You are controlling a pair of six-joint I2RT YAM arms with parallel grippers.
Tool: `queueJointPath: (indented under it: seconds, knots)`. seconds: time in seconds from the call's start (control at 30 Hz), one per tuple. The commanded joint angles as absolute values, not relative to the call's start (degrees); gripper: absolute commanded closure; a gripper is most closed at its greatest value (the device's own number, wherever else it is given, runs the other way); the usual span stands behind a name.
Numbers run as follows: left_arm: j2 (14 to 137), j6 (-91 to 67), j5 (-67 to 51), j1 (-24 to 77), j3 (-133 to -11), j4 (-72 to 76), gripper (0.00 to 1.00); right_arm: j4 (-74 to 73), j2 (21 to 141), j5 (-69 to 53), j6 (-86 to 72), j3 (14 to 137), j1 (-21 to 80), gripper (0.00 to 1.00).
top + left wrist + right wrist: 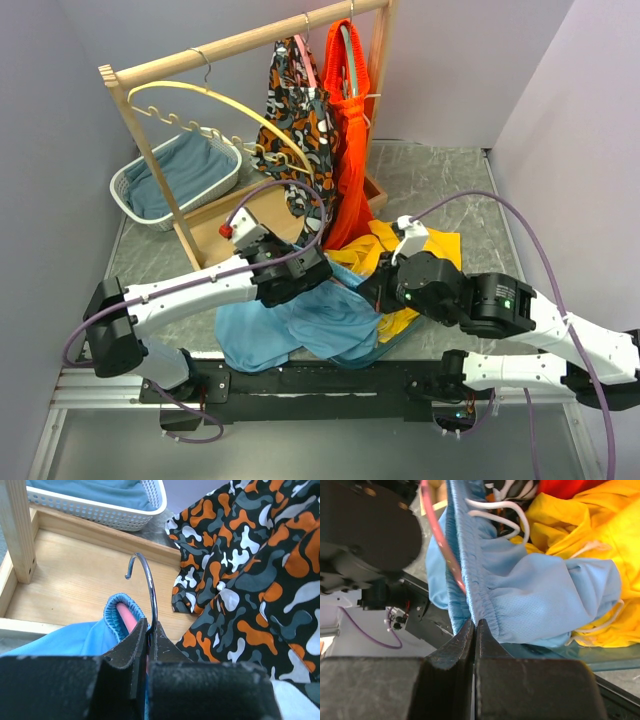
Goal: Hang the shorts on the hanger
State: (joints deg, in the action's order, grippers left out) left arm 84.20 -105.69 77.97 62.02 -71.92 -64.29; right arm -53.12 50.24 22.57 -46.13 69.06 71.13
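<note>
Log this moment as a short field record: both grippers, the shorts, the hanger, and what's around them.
left gripper: shut on the hanger's wire hook
right gripper: shut on the shorts' elastic waistband
shorts: light blue, bunched between the arms
hanger: pink, one arm tucked inside the waistband
rack: holds yellow hanger, patterned garment, orange garment
basket: white, teal cloth inside
yellow garment: beside the shorts, by the right arm
</note>
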Motion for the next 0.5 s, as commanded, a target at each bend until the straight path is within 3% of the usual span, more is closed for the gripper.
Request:
queueJointPath:
  seconds: [0.0, 0.2, 0.37, 0.47]
  knots:
    - [87.4, -100.0, 77.8, 61.5, -70.6, -71.2, 0.99, -52.1, 51.4, 19.9, -43.9, 73.5, 71.9, 1.0]
    - [83.6, -86.3, 74.0, 63.9, -69.3, -60.6, 0.99, -44.9, 55.2, 22.0, -43.4, 74.7, 71.2, 1.0]
    - [70.9, -68.0, 65.9, 64.1, -61.0, -38.3, 0.99, -40.7, 56.4, 21.9, -43.5, 72.3, 70.7, 1.0]
    - [65.7, -60.4, 60.9, 64.1, -58.6, -33.4, 0.99, -39.4, 57.4, 21.8, -43.5, 71.6, 70.5, 1.0]
